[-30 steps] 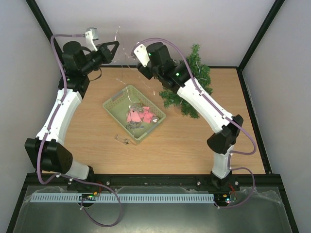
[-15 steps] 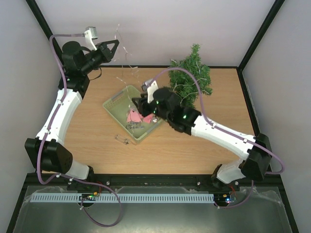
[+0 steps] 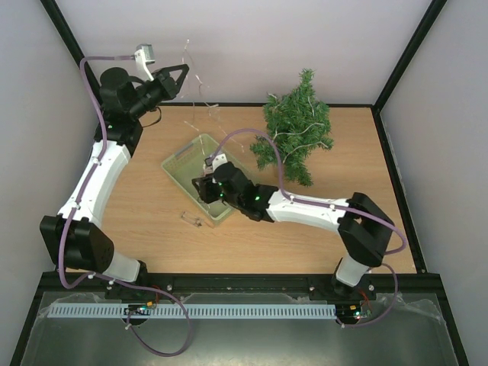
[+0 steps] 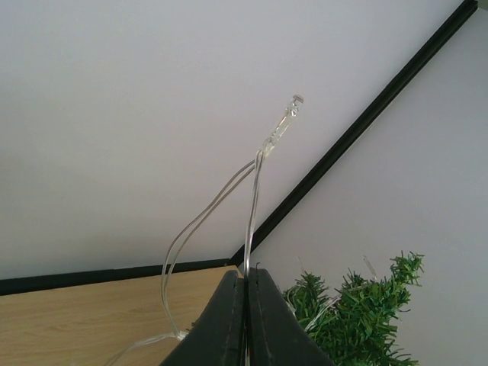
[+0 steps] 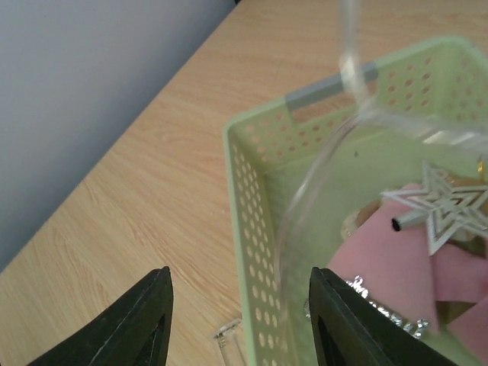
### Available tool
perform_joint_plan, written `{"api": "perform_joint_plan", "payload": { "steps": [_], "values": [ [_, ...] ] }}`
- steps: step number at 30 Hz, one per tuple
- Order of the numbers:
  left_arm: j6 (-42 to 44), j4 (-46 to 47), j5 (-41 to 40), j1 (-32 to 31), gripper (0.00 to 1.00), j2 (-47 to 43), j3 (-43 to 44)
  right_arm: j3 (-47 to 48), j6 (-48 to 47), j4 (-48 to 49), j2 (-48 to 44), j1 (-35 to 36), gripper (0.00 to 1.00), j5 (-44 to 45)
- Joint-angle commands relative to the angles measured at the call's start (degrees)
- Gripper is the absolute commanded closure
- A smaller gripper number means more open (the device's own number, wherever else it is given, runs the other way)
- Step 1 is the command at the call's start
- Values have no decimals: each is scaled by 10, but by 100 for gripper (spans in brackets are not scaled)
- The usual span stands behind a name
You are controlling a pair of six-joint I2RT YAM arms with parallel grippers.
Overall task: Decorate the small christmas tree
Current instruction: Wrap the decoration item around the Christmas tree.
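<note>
The small christmas tree (image 3: 296, 126) stands at the back right of the table, with a clear light string draped on it. It also shows in the left wrist view (image 4: 358, 305). My left gripper (image 3: 183, 76) (image 4: 245, 273) is raised at the back left and shut on the clear light string (image 4: 259, 168). The string hangs down to the pale green basket (image 3: 183, 162). My right gripper (image 3: 201, 187) (image 5: 239, 271) is open and empty. It is low over the basket's near wall (image 5: 252, 229). Pink ornaments (image 5: 389, 267) and a silver star (image 5: 450, 210) lie in the basket.
A small clear plastic piece (image 3: 194, 219) lies on the wood just in front of the basket; it also shows in the right wrist view (image 5: 229, 339). Walls and black frame posts close in the back and sides.
My right arm has swung from beside the tree down and left to over the basket. The tree now shows in full. My left arm has not moved.
</note>
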Motion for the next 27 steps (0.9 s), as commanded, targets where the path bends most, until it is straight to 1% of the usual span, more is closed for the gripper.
{"api": "perform_joint_plan", "payload": {
  "steps": [1,4,5,7,9,10,13,16,19,22,27],
  "values": [
    [-2,24,8,-2,98,-12,-6,24,-5,35,27,12,52,10],
    [-2,26,8,-2,98,-13,-14,24,-15,39,44,12,52,29],
    [-2,27,8,-2,98,-13,-16,25,-18,37,47,13,54,30],
    [-1,27,8,-2,97,-14,-17,24,-25,31,42,12,71,27],
    [-1,27,8,-2,97,-14,-17,18,-32,25,22,12,91,35],
    [-1,26,8,-2,97,-14,-18,11,-37,23,5,12,97,37],
    [-2,25,8,-2,98,-12,-17,3,-54,1,-54,12,98,41],
    [-2,11,1,-2,97,-10,-16,18,-76,-44,-116,13,98,47],
    [5,-5,-7,-2,97,-11,-17,62,-109,-107,-166,13,98,42],
    [-3,-1,-2,-2,97,-17,-24,108,-137,-145,-207,12,98,29],
    [-21,10,11,-8,98,-32,-32,209,-172,-195,-237,12,98,16]
  ]
}}
